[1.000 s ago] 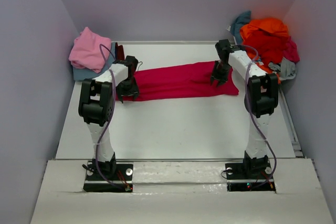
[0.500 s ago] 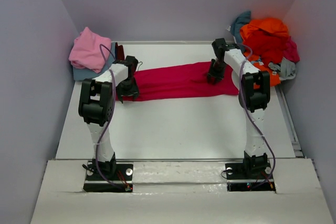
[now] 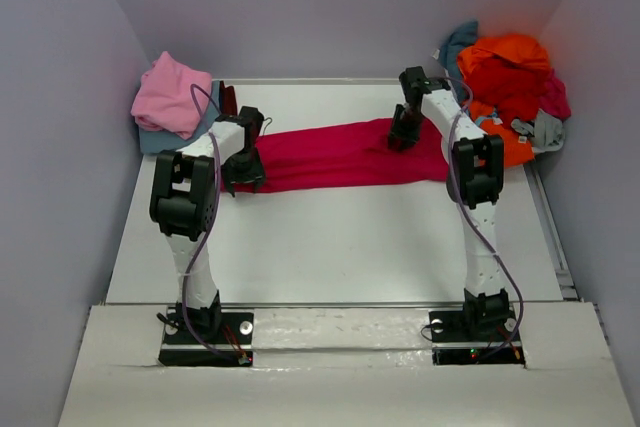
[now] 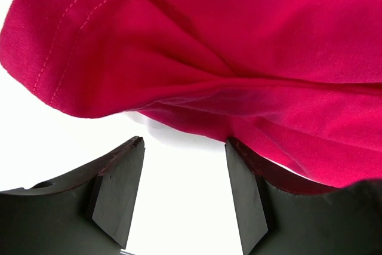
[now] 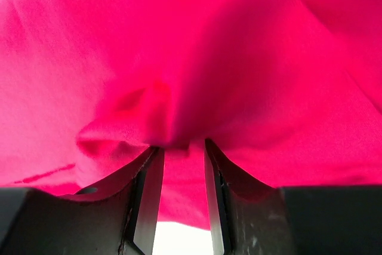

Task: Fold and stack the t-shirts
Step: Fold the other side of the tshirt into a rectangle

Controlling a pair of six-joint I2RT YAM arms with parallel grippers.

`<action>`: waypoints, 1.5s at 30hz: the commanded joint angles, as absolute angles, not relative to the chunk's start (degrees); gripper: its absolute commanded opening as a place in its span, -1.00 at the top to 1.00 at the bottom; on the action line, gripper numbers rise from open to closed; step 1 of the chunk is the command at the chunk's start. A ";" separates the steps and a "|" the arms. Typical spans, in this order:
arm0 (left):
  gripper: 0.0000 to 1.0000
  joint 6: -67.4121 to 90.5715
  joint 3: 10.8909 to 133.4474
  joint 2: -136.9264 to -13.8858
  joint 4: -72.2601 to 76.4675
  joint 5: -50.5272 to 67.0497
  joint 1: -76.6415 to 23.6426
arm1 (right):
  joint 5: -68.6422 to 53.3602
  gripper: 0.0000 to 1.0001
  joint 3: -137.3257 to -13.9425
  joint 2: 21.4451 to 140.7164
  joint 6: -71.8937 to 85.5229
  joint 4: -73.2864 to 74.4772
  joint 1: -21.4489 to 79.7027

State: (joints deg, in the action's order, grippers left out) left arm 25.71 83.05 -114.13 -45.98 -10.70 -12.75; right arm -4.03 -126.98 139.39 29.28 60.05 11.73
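Observation:
A magenta-red t-shirt (image 3: 330,155) lies stretched out sideways across the far half of the table. My left gripper (image 3: 243,175) sits at its left end. In the left wrist view this gripper (image 4: 185,144) is open, with only bare white table between the fingers, and the shirt's hemmed edge (image 4: 239,58) lies just beyond the tips. My right gripper (image 3: 400,137) is over the shirt's far right part. In the right wrist view it (image 5: 182,146) is partly open at a bunched fold of the shirt (image 5: 197,46), with cloth running down between the jaws.
A pink tee (image 3: 170,95) lies on a dusty blue one (image 3: 150,137) at the far left corner. At the far right is a heap of orange and red tees (image 3: 505,72), with teal (image 3: 458,42) and grey (image 3: 548,129) cloth. The walls stand close on both sides.
My right gripper has moved left and toward the far edge over the shirt's right part. The left arm has not moved.

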 commanded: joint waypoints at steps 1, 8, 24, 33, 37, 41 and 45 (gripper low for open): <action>-0.37 24.96 84.73 -112.06 -47.72 -10.99 -13.01 | -8.08 0.22 -134.71 142.81 27.43 60.03 12.30; -0.36 24.96 84.81 -111.97 -47.81 -10.90 -13.01 | -10.89 0.17 -138.43 143.79 26.72 56.00 12.83; -0.36 25.31 83.85 -112.06 -47.11 -10.46 -13.54 | -14.68 0.10 -137.10 139.66 23.47 48.25 15.81; -0.36 25.22 83.32 -111.80 -46.85 -10.37 -14.06 | -12.66 0.08 -138.34 138.52 24.17 47.02 15.82; -0.36 25.22 83.41 -111.80 -46.76 -10.37 -14.06 | -11.87 0.08 -136.32 136.67 24.17 49.12 16.44; -0.36 25.22 83.50 -111.62 -46.93 -10.37 -14.06 | -8.44 0.08 -129.55 131.14 24.26 50.19 16.96; -0.36 25.40 83.76 -111.36 -47.02 -11.07 -14.06 | -6.07 0.08 -120.52 126.93 25.57 51.94 16.96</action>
